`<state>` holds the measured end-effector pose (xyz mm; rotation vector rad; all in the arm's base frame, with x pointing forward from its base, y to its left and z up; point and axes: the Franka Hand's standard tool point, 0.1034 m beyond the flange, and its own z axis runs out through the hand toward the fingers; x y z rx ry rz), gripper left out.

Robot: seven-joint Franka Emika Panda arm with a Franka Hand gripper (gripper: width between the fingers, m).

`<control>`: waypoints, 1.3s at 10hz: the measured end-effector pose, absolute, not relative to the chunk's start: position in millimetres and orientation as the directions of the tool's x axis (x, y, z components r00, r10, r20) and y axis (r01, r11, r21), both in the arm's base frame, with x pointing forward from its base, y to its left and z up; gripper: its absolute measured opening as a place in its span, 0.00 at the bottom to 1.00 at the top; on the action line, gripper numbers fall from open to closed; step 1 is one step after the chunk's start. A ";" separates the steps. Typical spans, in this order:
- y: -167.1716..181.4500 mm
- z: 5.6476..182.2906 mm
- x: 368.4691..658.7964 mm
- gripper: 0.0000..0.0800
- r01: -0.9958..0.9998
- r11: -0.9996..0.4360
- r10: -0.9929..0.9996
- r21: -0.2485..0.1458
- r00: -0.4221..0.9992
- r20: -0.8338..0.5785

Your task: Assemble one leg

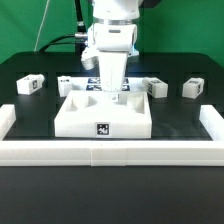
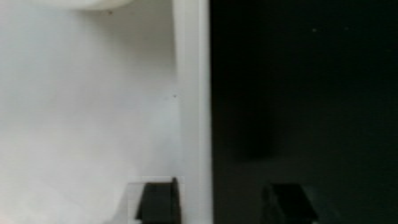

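**A:** Whereabouts of the leg?

**B:** Four alike, loose on the black tabletop [image 1: 30, 108], none lifted. Far-left leg [image 1: 32, 85] and far-right leg [image 1: 192, 87] at the exterior view's left and right edges, mid-height, well apart from the white slab [image 1: 80, 118]. Inner-left leg [image 1: 66, 86] and inner-right leg [image 1: 155, 87] just beside its rear corners.

**A:** And the end effector [image 1: 113, 93]?

**B:** Points straight down at the centre of the frame, over the slab's rear middle. Touching or just above: cannot tell.

**A:** Open or closed?

**B:** Stands open in the wrist view. Dark fingertips [image 2: 157, 203] apart, only a white edge and black ground in the gap. Grips nothing.

**A:** Anything else?

**B:** White barrier [image 1: 110, 153] across the lower frame, turning back at both ends. Green backdrop [image 1: 30, 30] in the upper frame.
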<state>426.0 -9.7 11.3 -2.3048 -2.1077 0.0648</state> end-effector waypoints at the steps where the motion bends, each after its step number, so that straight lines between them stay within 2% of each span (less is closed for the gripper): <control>1: -9.5 11.5 426.4 0.09 0.995 -0.089 0.996 -0.040 0.088 -0.018; 8: -7.9 11.9 428.6 0.07 0.996 -0.083 0.996 -0.034 0.082 -0.016; 13: 46.3 11.7 474.0 0.07 0.999 -0.038 0.999 0.001 0.038 0.019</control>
